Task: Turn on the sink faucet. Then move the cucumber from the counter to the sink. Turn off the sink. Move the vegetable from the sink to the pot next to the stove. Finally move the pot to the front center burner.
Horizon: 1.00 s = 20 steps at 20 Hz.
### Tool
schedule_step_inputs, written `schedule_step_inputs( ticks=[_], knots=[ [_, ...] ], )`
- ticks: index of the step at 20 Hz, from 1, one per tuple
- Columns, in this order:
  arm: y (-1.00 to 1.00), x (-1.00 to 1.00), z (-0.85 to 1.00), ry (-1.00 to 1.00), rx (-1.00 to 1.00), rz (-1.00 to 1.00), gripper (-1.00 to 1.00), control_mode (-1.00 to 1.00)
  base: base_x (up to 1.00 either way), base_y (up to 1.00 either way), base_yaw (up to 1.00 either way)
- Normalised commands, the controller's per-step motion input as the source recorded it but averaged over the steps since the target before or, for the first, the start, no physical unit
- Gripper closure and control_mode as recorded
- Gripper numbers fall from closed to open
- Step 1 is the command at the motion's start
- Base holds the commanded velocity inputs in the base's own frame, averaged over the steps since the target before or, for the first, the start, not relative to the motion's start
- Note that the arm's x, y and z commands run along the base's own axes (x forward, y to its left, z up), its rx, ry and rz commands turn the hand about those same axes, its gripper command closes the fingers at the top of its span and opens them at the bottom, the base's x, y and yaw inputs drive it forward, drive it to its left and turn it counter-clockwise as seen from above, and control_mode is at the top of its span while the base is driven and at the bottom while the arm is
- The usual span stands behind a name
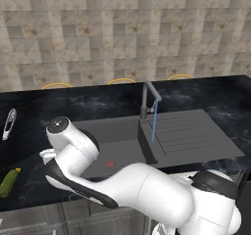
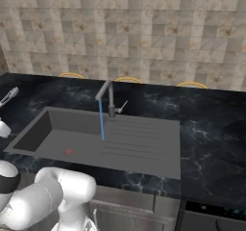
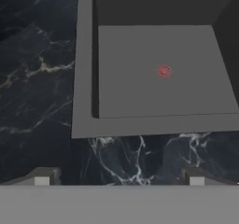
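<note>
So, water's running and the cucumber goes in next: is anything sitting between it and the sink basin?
Nothing visible does. The cucumber lies on the counter left of the sink, with bare marble between them. The white utensil lies farther back, off that path.

Glossy black marble counter (image 1: 44,106) with faint white veining, running along the tiled wall. Set into it, a dark grey sink (image 1: 122,136) with ribbed drainboard to the right. Near the front edge at far left, a yellow-green cucumber (image 1: 9,182), lying flat. Farther back on the left, a slim white-silver utensil (image 1: 9,123), well apart from the cucumber.
</note>
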Motion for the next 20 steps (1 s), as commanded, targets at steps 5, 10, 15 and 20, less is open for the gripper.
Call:
schedule_step_inputs(
  ticks=[5,10,15,20],
  knots=[
    [0.67,0.00,-0.15,0.05,0.05,0.00,-1.00,-1.00,0.00,0.00,0.00],
    [0.64,0.01,-0.07,0.08,0.04,0.00,-1.00,-1.00,0.00,0.00,0.00],
    [0.61,0.07,-0.12,0.07,0.03,0.00,-1.00,-1.00,0.00,0.00,0.00],
    [0.53,0.19,-0.10,0.04,0.00,0.01,-1.00,-1.00,0.00,0.00,0.00]
  ],
)
